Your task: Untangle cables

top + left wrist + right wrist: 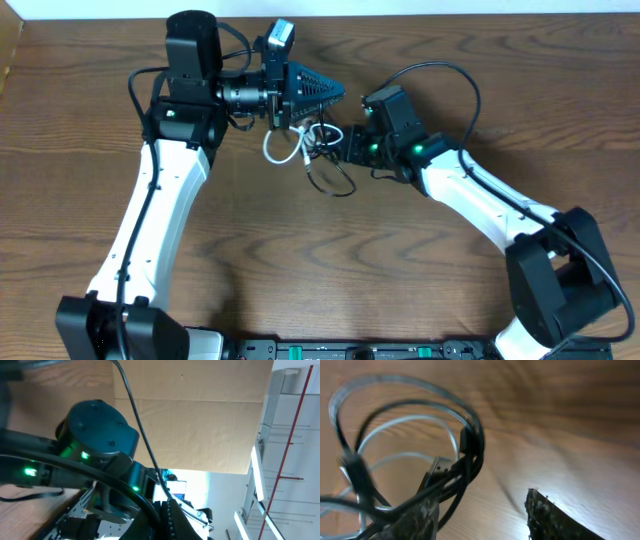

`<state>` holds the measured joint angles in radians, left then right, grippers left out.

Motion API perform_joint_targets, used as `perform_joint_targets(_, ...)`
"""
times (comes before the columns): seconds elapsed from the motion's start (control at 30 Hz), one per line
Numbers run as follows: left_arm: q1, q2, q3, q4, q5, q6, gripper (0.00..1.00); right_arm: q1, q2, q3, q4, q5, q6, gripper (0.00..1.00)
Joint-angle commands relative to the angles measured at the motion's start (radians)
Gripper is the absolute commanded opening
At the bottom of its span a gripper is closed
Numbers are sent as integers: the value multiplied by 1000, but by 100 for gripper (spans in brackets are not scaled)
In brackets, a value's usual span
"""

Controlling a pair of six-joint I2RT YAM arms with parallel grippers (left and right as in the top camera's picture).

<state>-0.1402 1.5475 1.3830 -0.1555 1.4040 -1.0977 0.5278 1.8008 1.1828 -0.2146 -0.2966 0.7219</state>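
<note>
The cables (308,150) hang bunched above the tabletop (300,265), between the left pincer (338,95), pressed together, and the right pincer (350,143), spread apart. They look light, soft and floppy. It seems best to grab one loose loop.

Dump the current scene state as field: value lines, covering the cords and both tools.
surface: brown wood-grain table
cords: bunch of thin black and white cords, tangled, hanging between the two tools
white cord: loop sticks out toward the left arm
left tool: shut, turned sideways beside the bunch; it grips a cord
right tool: open, cords lie against one jaw, nothing clamped
</note>
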Motion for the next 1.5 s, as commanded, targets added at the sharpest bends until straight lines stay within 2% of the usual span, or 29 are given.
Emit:
perform_joint_targets(0.0, -2, -34, 15, 5, -10, -26, 7, 6, 18, -1, 110, -161, 6, 56)
perform_joint_targets(0.17, -13, -35, 15, 5, -11, -41, 7, 17, 18, -1, 232, -262, 83, 56)
perform_joint_targets(0.47, -48, -35, 15, 5, -29, -68, 7, 91, 19, -1, 255, -180, 85, 57)
perform_joint_targets(0.57, -47, -35, 15, 5, -28, -68, 7, 113, 28, -1, 221, -142, 85, 45)
perform_joint_targets(0.63, -47, -35, 15, 5, -28, -68, 8, 122, 41, -1, 192, -106, 85, 26)
perform_joint_targets(0.67, -47, -35, 15, 5, -28, -68, 8, 126, 48, -1, 182, -96, 85, 19)
perform_joint_targets(0.73, -47, -35, 15, 5, -28, -68, 8, 127, 60, -1, 165, -82, 84, 16)
perform_joint_targets(0.83, -47, -35, 15, 5, -28, -67, 7, 121, 64, -1, 127, -72, 75, 2)
perform_joint_targets(0.9, -45, -35, 15, 5, -28, -60, 7, 110, 64, -1, 106, -72, 58, 1)
perform_joint_targets(1.07, -22, -34, 15, -51, -39, 71, 7, 50, 34, -1, 53, -137, 56, 1)
perform_joint_targets(1.2, 23, -34, 14, -243, -183, 190, 7, -25, -40, -1, -14, -210, 40, 1)
perform_joint_targets(1.27, 52, -34, 14, -412, -373, 241, 7, -71, -106, -1, -72, -230, 19, 1)
perform_joint_targets(1.4, 85, -34, 14, -692, -806, 244, 8, -124, -249, -1, -187, -164, -63, 1)
perform_joint_targets(1.47, 86, -34, 14, -745, -914, 245, 7, -135, -317, -1, -243, -69, -65, 1)
